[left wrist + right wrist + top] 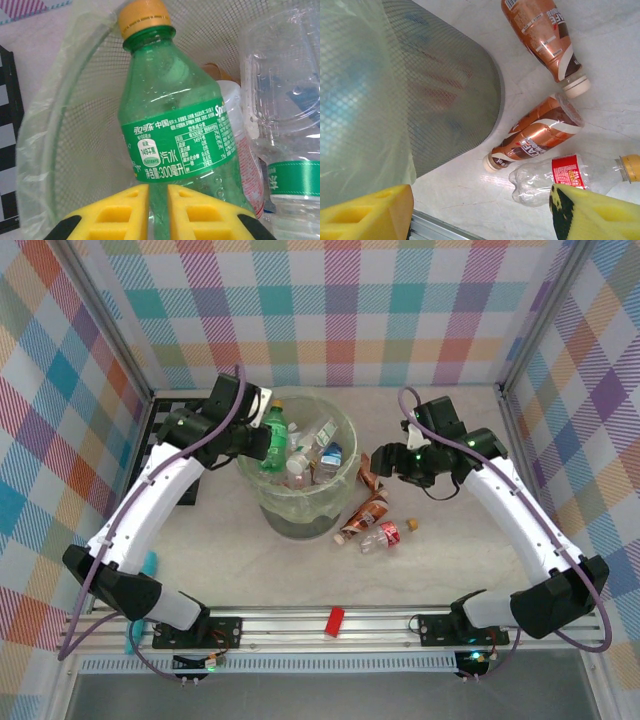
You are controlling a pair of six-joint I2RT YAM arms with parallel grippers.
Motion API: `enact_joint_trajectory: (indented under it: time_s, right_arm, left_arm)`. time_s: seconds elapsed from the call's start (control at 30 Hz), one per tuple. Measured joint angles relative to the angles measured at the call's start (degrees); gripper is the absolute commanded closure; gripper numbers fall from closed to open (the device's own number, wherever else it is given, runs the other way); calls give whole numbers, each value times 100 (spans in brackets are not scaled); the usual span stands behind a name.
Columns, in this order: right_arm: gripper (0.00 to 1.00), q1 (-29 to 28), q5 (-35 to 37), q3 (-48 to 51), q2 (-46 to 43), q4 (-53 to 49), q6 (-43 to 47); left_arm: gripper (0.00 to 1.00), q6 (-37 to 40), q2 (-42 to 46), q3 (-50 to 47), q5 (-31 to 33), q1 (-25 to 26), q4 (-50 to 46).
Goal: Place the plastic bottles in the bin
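The left gripper's yellow fingers (115,212) are drawn almost together, with only a thin slit between them and green showing through it. They sit in front of the foot of a green Sprite bottle (170,130), which is much wider than that slit; I can't tell whether they touch it. The bottle stands nearly upright with its yellow cap (144,17) on top, inside the bin (85,125), against the mesh wall and the plastic liner. Next to it in the bin is a clear bottle with a green label (285,85).

From above, the left gripper (258,430) reaches over the bin's left rim, and the bin (345,430) stands mid-table with several bottles already in it.

The right gripper (378,462) hangs just right of the bin. Its fingers (365,212) are spread wide with nothing between them.

On the pale tabletop below it lie two brown bottles, one (542,30) farther out and one (540,132) with its cap end near the bin's base. A crushed clear bottle with a red label (560,175) lies touching the nearer one.

A red block (335,621) sits at the near rail, and a chessboard (150,430) lies to the left under the left arm.
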State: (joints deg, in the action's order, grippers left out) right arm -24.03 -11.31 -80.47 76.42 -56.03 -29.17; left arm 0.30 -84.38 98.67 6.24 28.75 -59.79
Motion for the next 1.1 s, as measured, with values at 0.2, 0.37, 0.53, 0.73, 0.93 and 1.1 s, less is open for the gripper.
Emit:
enact_joint_trajectory:
  time_s: [0.2,0.37,0.53,0.73,0.93,1.1]
  right_arm:
    - [28,81,-2,90,-31,28,0]
    - [27,103,-2,173,-92,68,-17]
    - [26,111,-7,605,-299,70,-186]
    - [27,111,2,1156,-385,70,-337]
    - [28,111,50,1261,-39,424,-227]
    - [29,151,232,984,745,820,61]
  left_arm:
    - [77,-46,-44,-2,-238,0,258]
    - [77,-109,-120,-2,-433,0,601]
    - [77,-160,-315,-26,-520,0,863]
    - [80,-238,-428,-245,-610,0,1233]
    - [82,-380,-400,-614,-680,-2,1716]
    - [82,-476,-350,-881,-684,-17,1932]
